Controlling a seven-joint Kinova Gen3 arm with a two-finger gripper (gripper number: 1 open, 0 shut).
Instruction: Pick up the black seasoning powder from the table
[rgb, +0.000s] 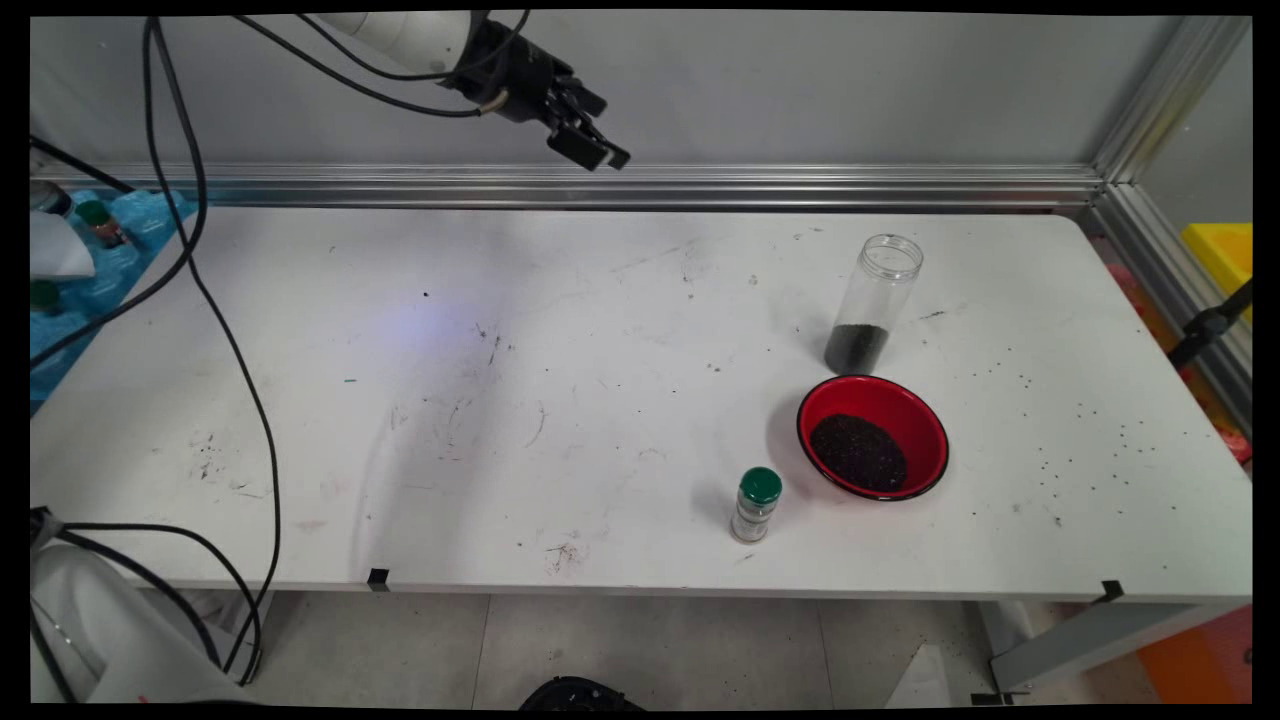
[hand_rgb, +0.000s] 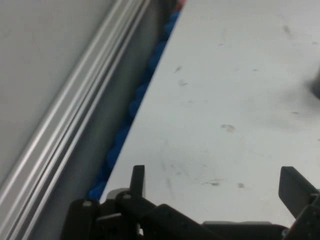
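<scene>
Nearest the table's front edge stands a green-capped spice bottle (rgb: 756, 505), just beside a red bowl (rgb: 873, 437) of dark grains; behind it, a clear jar (rgb: 873, 303) (dark grains at its bottom). High over the far edge, the gripper (rgb: 592, 151) hangs spread wide, grasping nothing.

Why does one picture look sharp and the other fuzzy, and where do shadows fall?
Main view: sharp; the red bowl and green-capped bottle cast soft shadows to their left on the table. Hand view: soft and out of focus, the table's marks smeared, the gripper dark at the bottom edge.
</scene>
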